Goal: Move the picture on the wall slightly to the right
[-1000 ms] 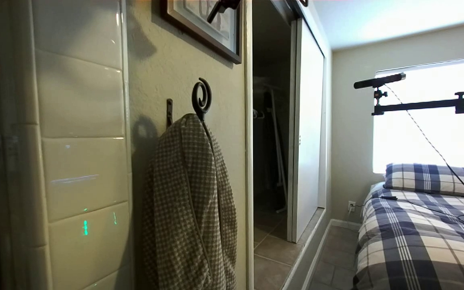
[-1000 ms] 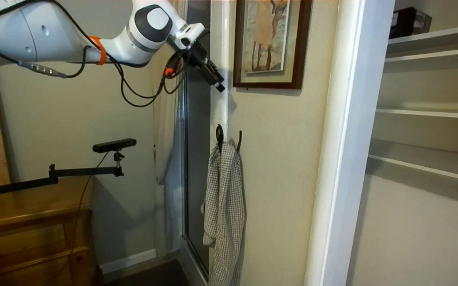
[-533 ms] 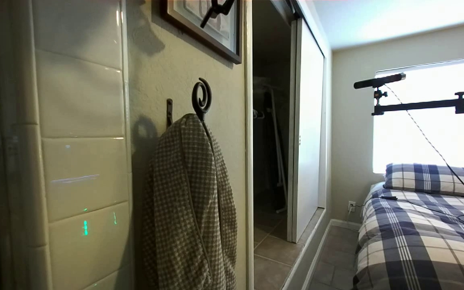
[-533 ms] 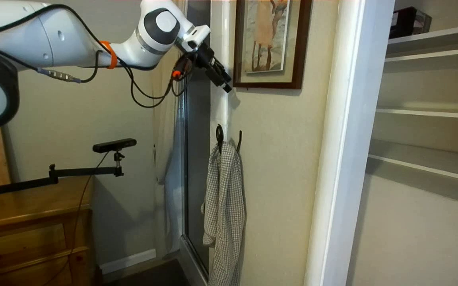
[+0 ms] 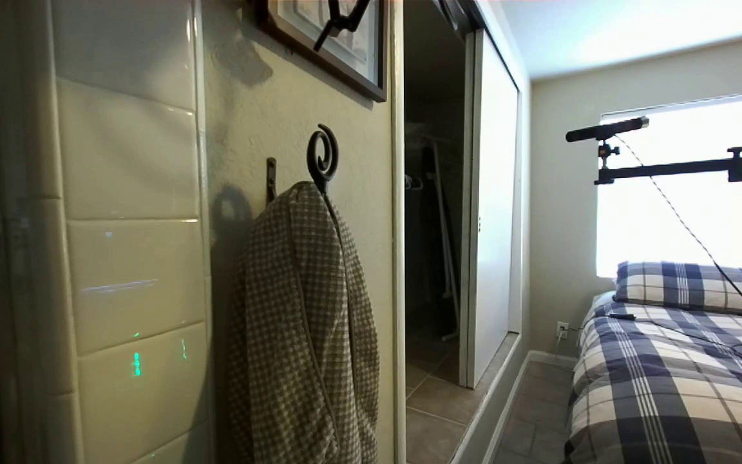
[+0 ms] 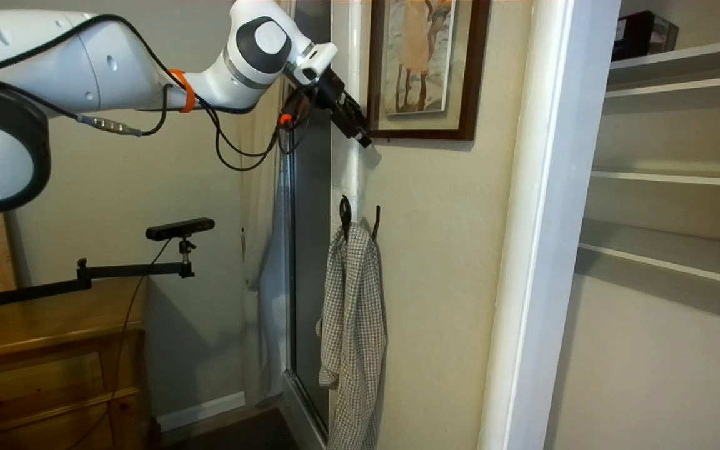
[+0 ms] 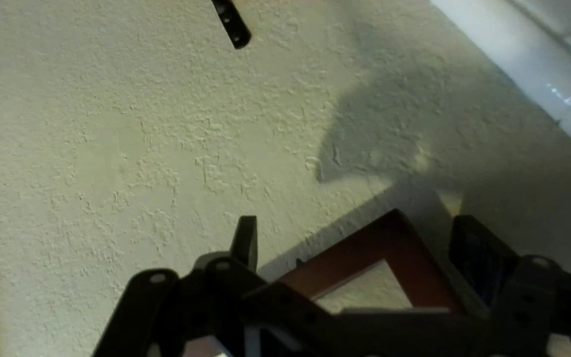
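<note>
Cream wall [image 6: 435,262], rough paint, tile [image 5: 129,154] along one edge; bed [image 5: 674,380] across the room, bright in the daylight. The picture [image 6: 419,62] hung on the wall beside the closet [image 5: 429,270], above the hook [image 5: 312,154] and the shirt [image 6: 354,319] draped on it. In an exterior view I had the hand [image 7: 355,233] angled down at the picture's lower corner, on the tiled side. Fingers [image 7: 246,243] stood apart; in the wrist view that corner of the frame [image 7: 392,233] showed between them. Whether either finger touched it, I could not tell. Soft shadow [image 7: 389,119] fell on the wall nearby.
</note>
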### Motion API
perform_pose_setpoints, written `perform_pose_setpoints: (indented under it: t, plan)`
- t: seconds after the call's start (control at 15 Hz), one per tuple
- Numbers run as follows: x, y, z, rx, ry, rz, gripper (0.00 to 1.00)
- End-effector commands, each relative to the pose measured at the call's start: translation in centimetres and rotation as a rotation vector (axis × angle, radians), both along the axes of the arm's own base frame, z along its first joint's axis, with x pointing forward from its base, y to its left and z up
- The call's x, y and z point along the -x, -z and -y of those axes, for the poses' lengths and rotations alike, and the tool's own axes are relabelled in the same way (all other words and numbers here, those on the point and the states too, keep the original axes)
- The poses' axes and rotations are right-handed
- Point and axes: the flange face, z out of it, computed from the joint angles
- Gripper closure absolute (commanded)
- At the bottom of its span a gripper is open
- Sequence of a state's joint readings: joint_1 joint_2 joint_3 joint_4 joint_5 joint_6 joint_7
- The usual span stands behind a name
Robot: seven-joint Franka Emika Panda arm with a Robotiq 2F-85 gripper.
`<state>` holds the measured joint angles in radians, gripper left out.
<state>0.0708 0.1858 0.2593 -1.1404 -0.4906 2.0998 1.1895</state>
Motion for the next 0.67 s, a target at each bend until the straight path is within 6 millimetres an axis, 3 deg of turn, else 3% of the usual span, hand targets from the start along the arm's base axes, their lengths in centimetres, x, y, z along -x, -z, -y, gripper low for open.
perform_pose_setpoints:
  t: [0.0,0.6]
  plan:
    - [-0.9,-0.2,-0.1,-0.014,0.031,0.021,0.00]
    - [-0.8,-0.5,1.4,-0.029,0.086,0.029,0.00]
